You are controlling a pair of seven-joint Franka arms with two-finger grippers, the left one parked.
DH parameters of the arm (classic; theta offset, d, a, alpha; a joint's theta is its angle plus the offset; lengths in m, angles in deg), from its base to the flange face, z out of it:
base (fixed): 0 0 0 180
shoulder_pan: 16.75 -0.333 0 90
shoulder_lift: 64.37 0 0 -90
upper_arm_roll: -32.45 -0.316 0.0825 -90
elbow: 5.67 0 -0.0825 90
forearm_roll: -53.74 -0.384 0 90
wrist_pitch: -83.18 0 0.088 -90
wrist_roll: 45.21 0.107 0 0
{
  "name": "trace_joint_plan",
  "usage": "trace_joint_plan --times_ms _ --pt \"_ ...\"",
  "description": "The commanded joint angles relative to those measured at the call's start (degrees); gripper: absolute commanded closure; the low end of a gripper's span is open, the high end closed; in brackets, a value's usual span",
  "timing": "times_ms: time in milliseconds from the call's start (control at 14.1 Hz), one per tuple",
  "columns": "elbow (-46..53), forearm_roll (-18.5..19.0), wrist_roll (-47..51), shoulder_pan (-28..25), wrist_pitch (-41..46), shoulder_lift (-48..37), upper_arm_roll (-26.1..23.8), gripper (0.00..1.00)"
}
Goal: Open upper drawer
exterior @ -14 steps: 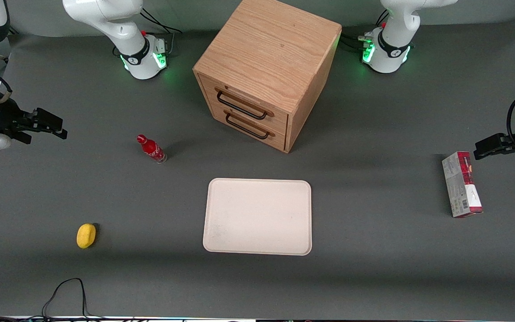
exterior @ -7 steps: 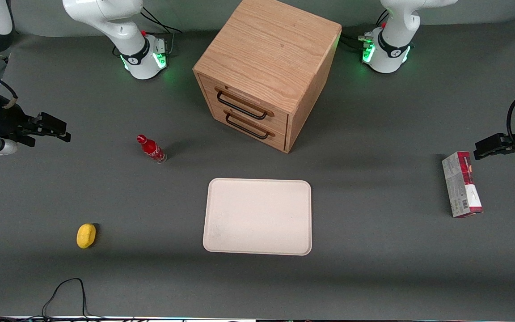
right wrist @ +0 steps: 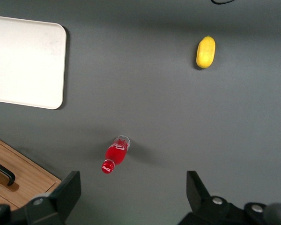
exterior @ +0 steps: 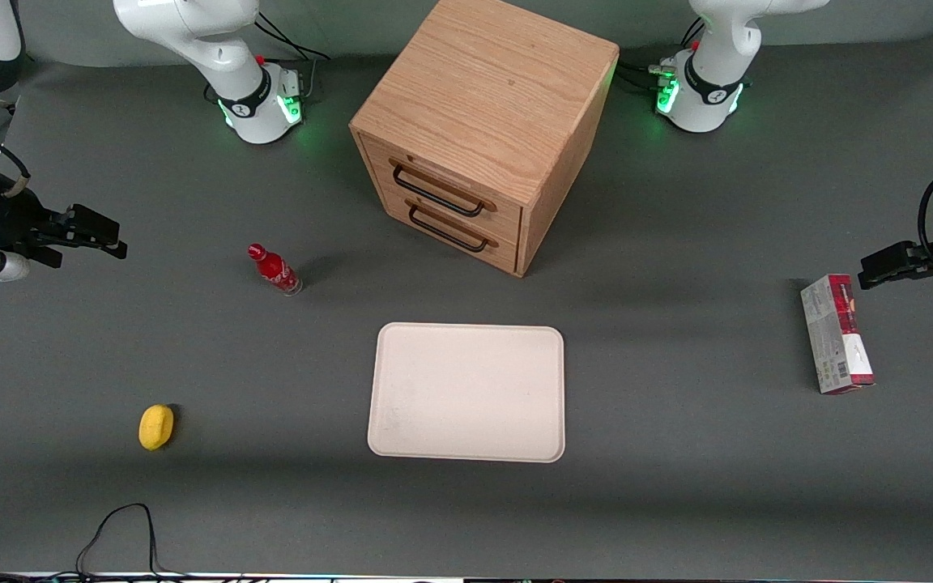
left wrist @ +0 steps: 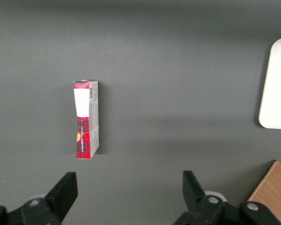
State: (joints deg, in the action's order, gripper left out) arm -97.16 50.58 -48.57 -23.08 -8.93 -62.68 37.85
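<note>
The wooden cabinet (exterior: 483, 105) stands at the middle of the table, farthest from the front camera. Its upper drawer (exterior: 444, 188) is flush with the cabinet face, above the matching lower drawer (exterior: 450, 228); each has a black wire handle. My gripper (exterior: 102, 235) hovers above the table toward the working arm's end, well apart from the cabinet. In the right wrist view the gripper (right wrist: 133, 190) is open with only bare table between its fingers. A corner of the cabinet (right wrist: 23, 185) with the end of a black handle shows there too.
A red bottle (exterior: 274, 270) (right wrist: 116, 153) stands between my gripper and the cabinet. A cream tray (exterior: 466, 393) lies in front of the cabinet, nearer the front camera. A yellow fruit (exterior: 155, 426) (right wrist: 205, 51) lies nearer still. A red-and-grey box (exterior: 837, 334) lies at the parked arm's end.
My gripper shifted slightly toward the cabinet during the first half second, then held still. The drawers and objects have not moved.
</note>
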Motion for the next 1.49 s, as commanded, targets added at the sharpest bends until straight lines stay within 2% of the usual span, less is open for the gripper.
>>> trace_joint_plan --times_ms 0,284,426,995,1279,1421 --pt "2.1 1.0 -1.3 -0.3 1.2 1.5 -0.3 0.0" --pt "4.7 1.3 -0.6 -8.2 1.0 4.9 -0.4 0.0" --pt "6.8 -0.1 -0.6 -9.7 1.1 7.6 -0.5 0.0" --pt "9.0 -2.0 -1.3 -25.9 0.6 14.3 -1.4 0.0" --pt "9.1 -11.2 -6.2 -27.0 0.7 16.4 -4.8 0.0" --pt "9.1 -12.0 -12.1 -27.0 0.6 17.7 -7.1 0.0"
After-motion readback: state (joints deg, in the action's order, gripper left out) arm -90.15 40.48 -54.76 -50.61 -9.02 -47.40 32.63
